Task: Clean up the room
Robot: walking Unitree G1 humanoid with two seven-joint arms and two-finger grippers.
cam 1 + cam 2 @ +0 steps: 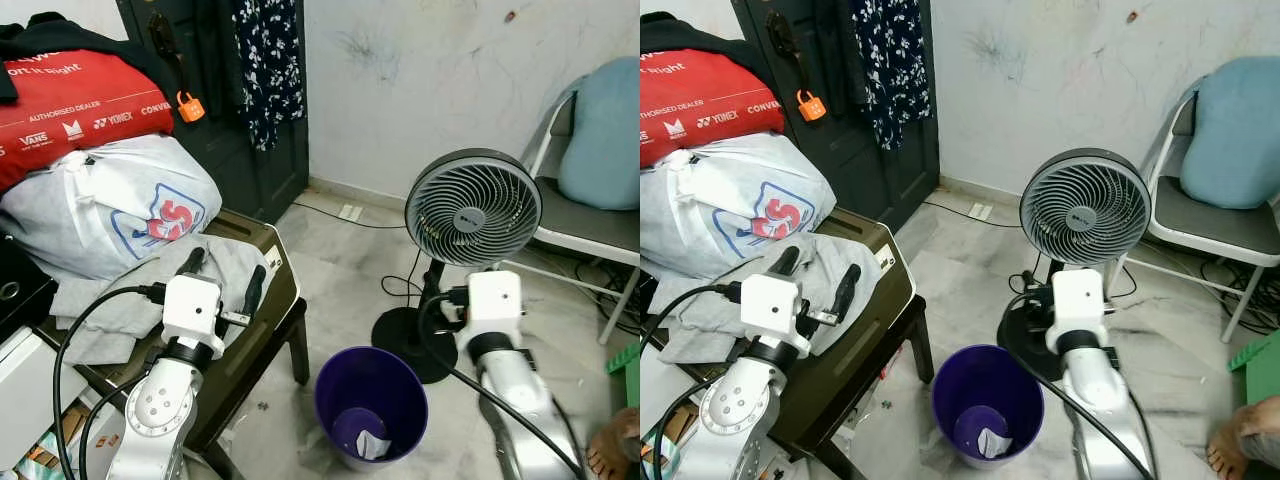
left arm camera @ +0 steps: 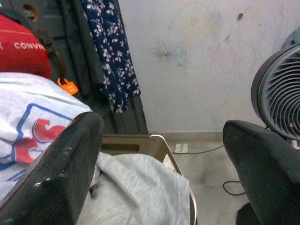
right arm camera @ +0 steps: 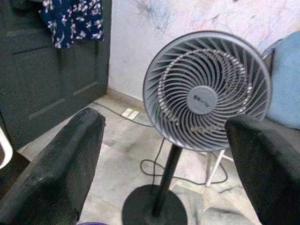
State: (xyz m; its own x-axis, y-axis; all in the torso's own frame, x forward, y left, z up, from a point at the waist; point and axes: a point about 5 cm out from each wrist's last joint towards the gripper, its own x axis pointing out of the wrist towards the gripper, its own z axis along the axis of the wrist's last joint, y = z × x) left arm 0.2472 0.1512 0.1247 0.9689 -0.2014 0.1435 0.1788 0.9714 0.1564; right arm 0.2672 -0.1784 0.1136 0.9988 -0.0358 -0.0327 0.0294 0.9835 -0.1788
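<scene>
I have the left gripper (image 1: 225, 275) raised over the low dark table (image 1: 278, 300), its two black fingers (image 2: 65, 173) spread apart with nothing between them, hanging just above the crumpled grey cloth (image 1: 215, 262) that lies on the tabletop. Through the left wrist camera I see that cloth (image 2: 136, 187) right below the fingers, spreading toward the table's pale-edged corner. Behind the cloth sits a bulging white bag (image 1: 110, 215) with a red and blue print, and above it a red bag (image 1: 75, 110) with white lettering. A dark door (image 1: 255, 150) stands past the table with a navy flowered garment (image 1: 268, 65) hanging on it and a small orange padlock (image 1: 190, 106) to its left. On the floor between my two arms stands a purple bin (image 1: 370, 400) with a bit of white paper (image 1: 372, 442) at its bottom, close beside the table leg. The right gripper (image 3: 164, 168) is held up over the floor to the bin's right, fingers (image 3: 56, 173) wide apart and holding nothing, facing the grey pedestal fan (image 1: 473, 208), whose round base sits just behind the bin. A folding chair (image 1: 590, 225) with a light blue cushion (image 1: 605, 135) stands by the wall to the right, and a person's bare foot (image 1: 1245, 445) rests on the floor at the right edge
</scene>
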